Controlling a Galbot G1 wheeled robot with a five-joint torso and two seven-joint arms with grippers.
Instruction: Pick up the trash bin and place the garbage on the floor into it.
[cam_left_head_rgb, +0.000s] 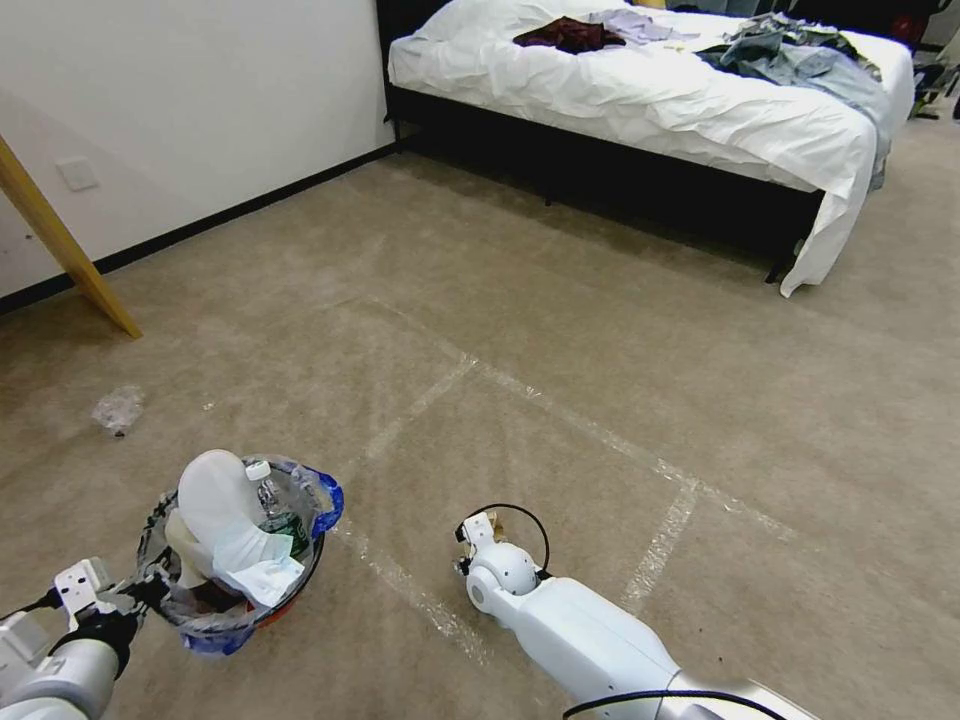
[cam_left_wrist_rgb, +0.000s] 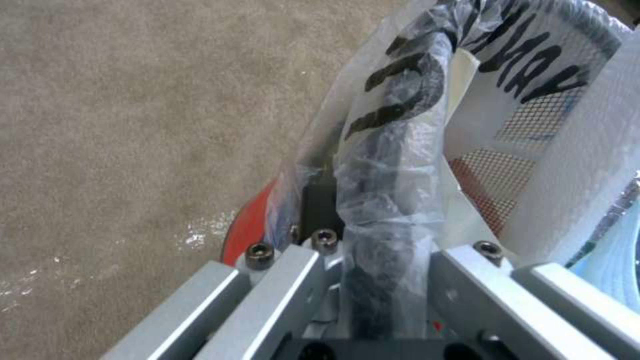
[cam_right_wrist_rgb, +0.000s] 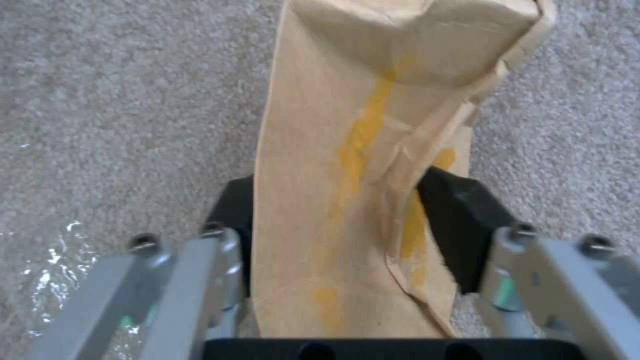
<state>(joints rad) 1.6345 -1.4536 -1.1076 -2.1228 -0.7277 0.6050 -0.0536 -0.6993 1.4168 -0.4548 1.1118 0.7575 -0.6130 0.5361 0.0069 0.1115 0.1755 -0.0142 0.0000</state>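
1. The left gripper (cam_left_wrist_rgb: 373, 260) is clamped on the rim of the trash bin (cam_left_head_rgb: 240, 560), which is full of litter; a plastic scrap (cam_left_head_rgb: 118, 408) lies on the carpet (cam_left_head_rgb: 560, 330) nearby.
2. The right gripper (cam_right_wrist_rgb: 353, 220) is closing around a brown paper scrap (cam_right_wrist_rgb: 360, 150) on the carpet.

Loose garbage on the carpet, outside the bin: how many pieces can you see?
2: a crumpled clear plastic scrap on the carpet near the left wall, beyond the small round red trash bin, and a brown paper scrap between the right gripper's open fingers. More may lie out of frame.
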